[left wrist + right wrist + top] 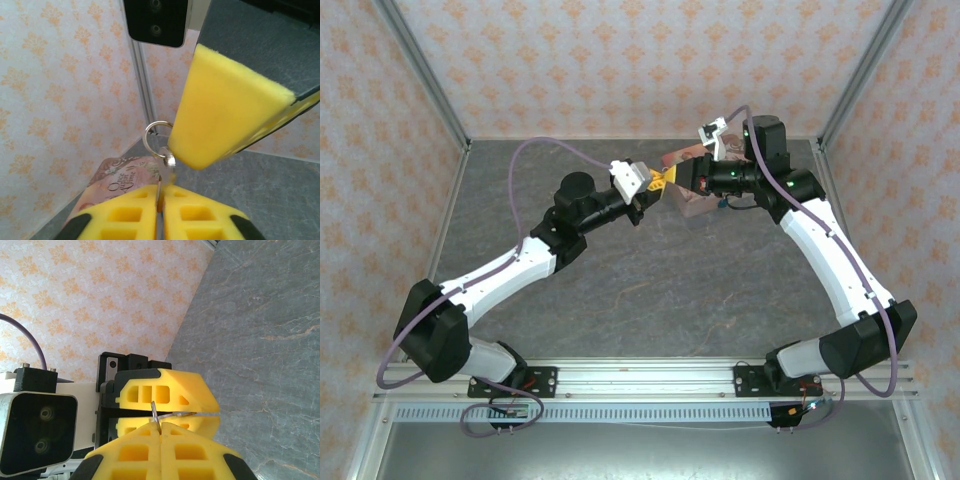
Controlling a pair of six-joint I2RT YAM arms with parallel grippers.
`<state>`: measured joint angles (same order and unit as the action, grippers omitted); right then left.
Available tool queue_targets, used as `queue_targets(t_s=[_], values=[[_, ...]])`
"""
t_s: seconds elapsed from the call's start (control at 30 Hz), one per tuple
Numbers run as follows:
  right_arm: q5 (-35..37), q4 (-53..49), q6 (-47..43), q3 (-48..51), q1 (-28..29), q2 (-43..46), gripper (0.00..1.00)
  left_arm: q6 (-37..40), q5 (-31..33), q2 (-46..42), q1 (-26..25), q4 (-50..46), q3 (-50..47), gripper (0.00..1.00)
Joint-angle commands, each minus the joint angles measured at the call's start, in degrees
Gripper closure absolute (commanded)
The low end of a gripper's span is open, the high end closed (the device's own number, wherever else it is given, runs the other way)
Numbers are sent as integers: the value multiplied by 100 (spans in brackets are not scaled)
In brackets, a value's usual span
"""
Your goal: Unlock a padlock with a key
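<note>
From up top I see both arms meeting at the back middle of the grey stone-patterned table top (260, 340). My left gripper (160, 194) has its yellow fingers clamped together on the blade of a small silvery metal key (168, 161), which stands up out of the tips with a thin wire split ring (145, 140) looped through its head. My right gripper (160, 426) is closed too, nose to nose with the left one. A thin sliver of metal stands right at its fingertips, but I cannot tell whether it is truly pinched there or only touching. Just behind the key stands a pink illustrated cardboard box (120, 181), tilted up on the table under the two grippers. The tiny teal-blue padlock (720, 204) I make out only as a speck beside that box, under the right wrist, too small to read further.
</note>
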<state>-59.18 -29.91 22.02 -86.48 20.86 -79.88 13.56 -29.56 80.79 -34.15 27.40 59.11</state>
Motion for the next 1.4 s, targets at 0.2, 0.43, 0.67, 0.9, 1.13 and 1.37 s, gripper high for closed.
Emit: queue_targets(t_s=[0.2,0.43,0.67,0.9,1.13,1.37], values=[[280,-527,-1162,140,-47,265,86,649,100,-393,-20,-1183,243,100],[1351,-790,-3330,855,-48,1083,51,1630,-21,-769,-21,-3583,792,100],[461,494,-5810,2289,4,2068,42,2347,172,-725,-38,-5716,1580,100],[179,872,-6484,2337,398,1797,36,2804,875,-361,-299,-7163,2315,100],[-196,1867,-6116,2461,602,1331,40,2968,1165,-292,-474,-7477,2493,100],[-439,1910,-6044,2369,786,960,48,2981,1128,-265,-504,-7434,2517,100]])
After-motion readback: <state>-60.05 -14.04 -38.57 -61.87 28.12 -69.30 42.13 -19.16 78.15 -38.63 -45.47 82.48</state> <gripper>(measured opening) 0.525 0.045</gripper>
